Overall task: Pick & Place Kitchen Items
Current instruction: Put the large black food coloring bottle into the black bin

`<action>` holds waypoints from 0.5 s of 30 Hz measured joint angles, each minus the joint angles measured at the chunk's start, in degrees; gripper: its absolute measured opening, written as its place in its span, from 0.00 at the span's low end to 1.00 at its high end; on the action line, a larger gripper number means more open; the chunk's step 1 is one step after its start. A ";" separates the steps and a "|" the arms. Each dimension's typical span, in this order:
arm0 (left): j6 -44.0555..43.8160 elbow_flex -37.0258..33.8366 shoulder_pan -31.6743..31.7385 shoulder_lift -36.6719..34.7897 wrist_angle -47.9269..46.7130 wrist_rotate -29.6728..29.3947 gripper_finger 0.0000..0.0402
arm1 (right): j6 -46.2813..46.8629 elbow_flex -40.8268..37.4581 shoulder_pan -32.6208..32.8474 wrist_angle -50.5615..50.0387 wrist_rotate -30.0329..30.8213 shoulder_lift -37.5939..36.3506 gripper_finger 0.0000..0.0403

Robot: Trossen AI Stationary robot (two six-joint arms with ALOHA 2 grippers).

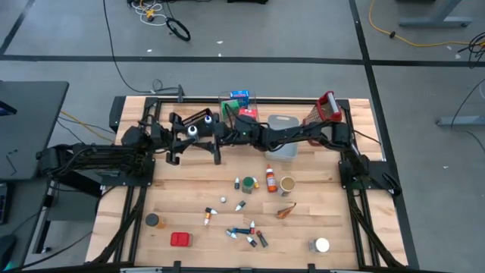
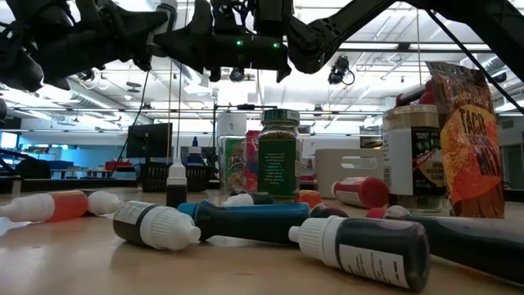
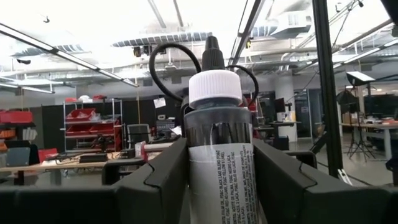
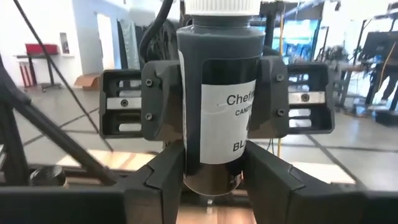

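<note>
My left gripper was clamped on a small dark bottle with a white cap, jaws pressing its labelled sides. My right gripper met it head-on, jaws closed round the same bottle's lower half, above the table's back left. Other kitchen items lay scattered below us.
</note>
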 joint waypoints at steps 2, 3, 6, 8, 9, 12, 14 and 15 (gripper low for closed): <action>0.73 0.04 0.01 0.00 -0.90 -0.05 0.47 | -0.67 -0.01 -0.10 -2.99 -0.10 -0.68 0.38; 1.41 0.07 0.01 0.00 -1.64 -0.11 0.49 | -1.28 -0.05 -0.20 -5.21 0.00 -1.26 0.38; 1.75 0.09 0.05 0.00 -4.02 -0.61 0.54 | -2.97 -0.11 -0.37 -10.54 1.42 -3.12 0.38; 1.81 0.09 0.09 0.02 -4.97 -0.80 0.57 | -4.06 -0.11 -0.37 -13.38 2.85 -4.30 0.38; 2.04 0.09 0.09 0.02 -5.07 -0.81 0.58 | -4.59 -0.11 -0.37 -14.98 3.62 -4.83 0.38; 2.95 0.09 0.09 0.01 -5.26 -0.79 0.62 | -6.70 -0.11 -0.37 -22.93 6.70 -6.53 0.38; 2.95 0.09 0.09 -0.02 -5.28 -0.91 0.63 | -7.97 -0.11 -0.37 -28.14 9.38 -7.79 0.38; 2.95 0.09 0.09 -0.02 -5.28 -1.38 0.63 | -8.28 -0.11 -0.37 -30.87 10.99 -8.52 0.38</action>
